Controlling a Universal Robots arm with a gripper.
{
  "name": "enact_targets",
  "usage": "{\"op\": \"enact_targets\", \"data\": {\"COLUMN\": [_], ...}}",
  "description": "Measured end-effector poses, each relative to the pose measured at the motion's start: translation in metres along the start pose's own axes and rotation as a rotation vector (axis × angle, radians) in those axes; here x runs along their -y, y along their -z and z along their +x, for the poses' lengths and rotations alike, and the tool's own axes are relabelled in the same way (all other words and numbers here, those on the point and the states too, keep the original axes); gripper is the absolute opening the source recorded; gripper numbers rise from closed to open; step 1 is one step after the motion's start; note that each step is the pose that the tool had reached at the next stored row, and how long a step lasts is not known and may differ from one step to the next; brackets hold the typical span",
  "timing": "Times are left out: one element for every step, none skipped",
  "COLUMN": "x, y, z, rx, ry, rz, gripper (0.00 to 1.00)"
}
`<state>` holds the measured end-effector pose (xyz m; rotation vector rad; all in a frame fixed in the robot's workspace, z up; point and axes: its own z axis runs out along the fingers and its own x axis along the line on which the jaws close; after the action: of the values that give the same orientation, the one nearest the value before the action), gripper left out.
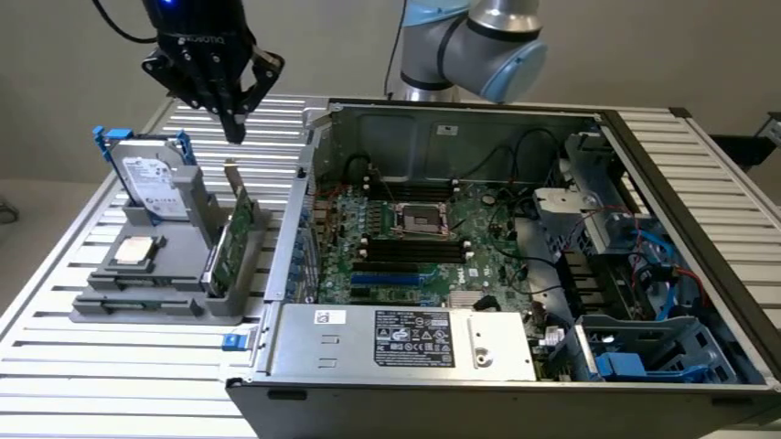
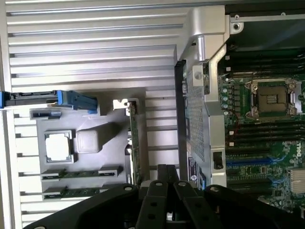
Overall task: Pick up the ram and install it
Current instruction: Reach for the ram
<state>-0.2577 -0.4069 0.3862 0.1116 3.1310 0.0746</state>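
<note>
Grey plastic of the holder [image 1: 183, 302] hides most of the ram in the exterior view. In the wrist view we make out the ram [image 2: 81, 172] as a thin green strip seated in one slot of that holder. A second stick [image 2: 71, 193] sits in the slot beside it, its end cut off by the gripper's black body.

The gripper [image 1: 234, 135] hangs above the gap between the holder and the computer case with its fingertips clenched together on nothing, well apart from the ram.

From the exterior view's left we count one hard drive [image 1: 153, 183] with two blue rails, one processor chip [image 1: 137, 251] and one expansion card [image 1: 232, 229] standing on edge. Then comes one open computer case [image 1: 366, 375], holding one motherboard [image 1: 488, 265] with one bare socket [image 1: 422, 218]. Cables on the exterior view's right cover what lies beneath them.

Everything stands on a slatted metal table [image 1: 123, 384]. A plain pale wall [image 1: 329, 46] rises behind it, and the arm's blue-capped joint [image 1: 488, 46] is cut off at the top.
</note>
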Motion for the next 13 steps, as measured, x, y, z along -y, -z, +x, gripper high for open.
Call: {"op": "enact_targets", "data": {"x": [0.0013, 0.0025, 0.0038, 0.0053, 0.0068, 0.0085, 0.0103, 0.0122, 0.0141, 0.0161, 0.0181, 0.0200, 0.0221], "y": [-0.0006, -0.0012, -0.0017, -0.0024, -0.0029, -0.0035, -0.0041, -0.0047, -0.0054, -0.0059, -0.0066, -0.0072, -0.0077], "z": [0.005, 0.009, 0.013, 0.018, 0.022, 0.027, 0.031, 0.035, 0.039, 0.043, 0.047, 0.051, 0.054], "rx": [-0.0002, -0.0003, -0.0004, -0.0004, -0.0004, -0.0004, -0.0004, -0.0004, -0.0003, -0.0004, -0.0004, -0.0003, -0.0004], "ry": [0.000, 0.000, 0.000, 0.000, 0.000, 0.000, 0.000, 0.000, 0.000, 0.000, 0.000, 0.000, 0.000], "rz": [0.0001, 0.0001, 0.0001, 0.0001, 0.0001, 0.0000, 0.0001, 0.0000, 0.0000, 0.0001, 0.0001, 0.0000, 0.0001], "gripper": [0.11, 0.11, 0.11, 0.11, 0.11, 0.11, 0.11, 0.11, 0.11, 0.11, 0.11, 0.11, 0.11]}}
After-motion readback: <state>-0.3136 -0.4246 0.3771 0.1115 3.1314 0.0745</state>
